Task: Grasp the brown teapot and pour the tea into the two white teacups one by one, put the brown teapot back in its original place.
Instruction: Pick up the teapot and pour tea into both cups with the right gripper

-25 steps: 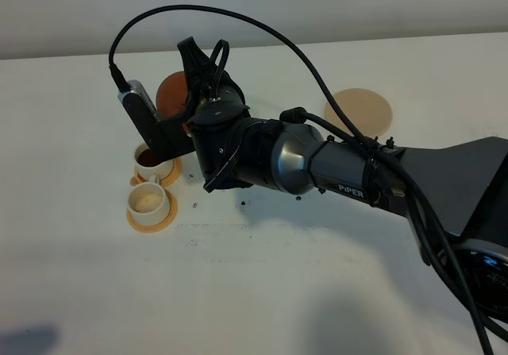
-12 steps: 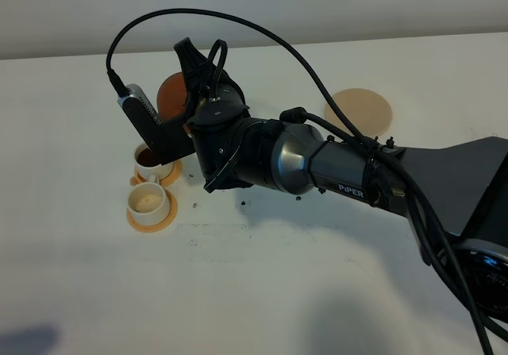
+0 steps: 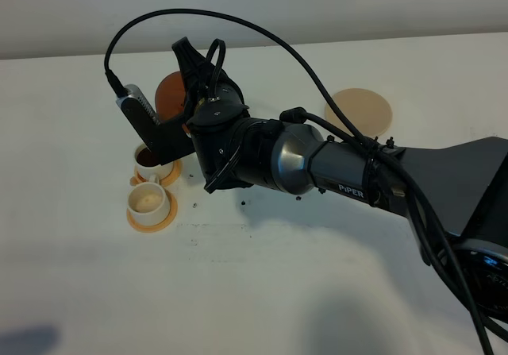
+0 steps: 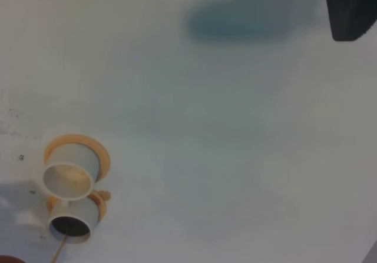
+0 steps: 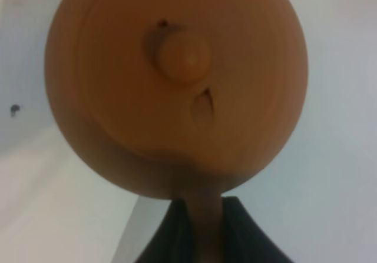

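Right gripper (image 5: 200,219) pinches brown teapot (image 5: 177,86), seemingly by handle; overhead hides grip.

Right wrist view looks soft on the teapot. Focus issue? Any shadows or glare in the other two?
Right wrist: the brown teapot fills the frame, too close, edges blurred. Left wrist: hazy overall, both white teacups soft, a blue-grey shadow on the table. Exterior high: sharpest view, even light, no glare, only faint shadows under the arm.

Two orange saucers (image 3: 152,225) sit just beside each other on the white table (image 3: 278,291).
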`<state>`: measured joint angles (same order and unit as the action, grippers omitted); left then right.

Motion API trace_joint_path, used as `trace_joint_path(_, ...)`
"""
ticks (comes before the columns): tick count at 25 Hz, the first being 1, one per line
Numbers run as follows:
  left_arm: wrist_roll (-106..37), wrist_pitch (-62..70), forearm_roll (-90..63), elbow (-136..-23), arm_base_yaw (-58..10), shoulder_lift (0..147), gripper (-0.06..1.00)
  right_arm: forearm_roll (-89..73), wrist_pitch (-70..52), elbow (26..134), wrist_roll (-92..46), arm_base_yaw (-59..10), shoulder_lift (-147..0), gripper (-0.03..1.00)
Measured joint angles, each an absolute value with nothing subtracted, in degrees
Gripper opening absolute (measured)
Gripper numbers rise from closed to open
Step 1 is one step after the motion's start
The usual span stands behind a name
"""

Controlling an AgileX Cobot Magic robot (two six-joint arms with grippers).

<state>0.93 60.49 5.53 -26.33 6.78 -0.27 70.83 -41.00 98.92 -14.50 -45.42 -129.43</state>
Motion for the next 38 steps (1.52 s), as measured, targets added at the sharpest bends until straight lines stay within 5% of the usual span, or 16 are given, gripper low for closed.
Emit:
trace_joint_path(12, 0.93, 60.49, 5.53, -26.33, 6.78, -0.27, 0.27, 56.24, -40.99, 98.92, -3.35, -45.42, -129.43, 0.09)
trace_joint_path(26, 0.93, 60.54, 5.53, -26.33, 6.78, -0.27, 0.27, 19.27, -49.95, 109.33, -1.96, -38.36, -126.79, 0.09)
trace_joint_path(38, 0.98, 60.54, 5.47, -26.33, 6.78, -0.27, 0.27, 7.44, -49.9, 109.4, -1.95, -36.19, -132.29, 0.09)
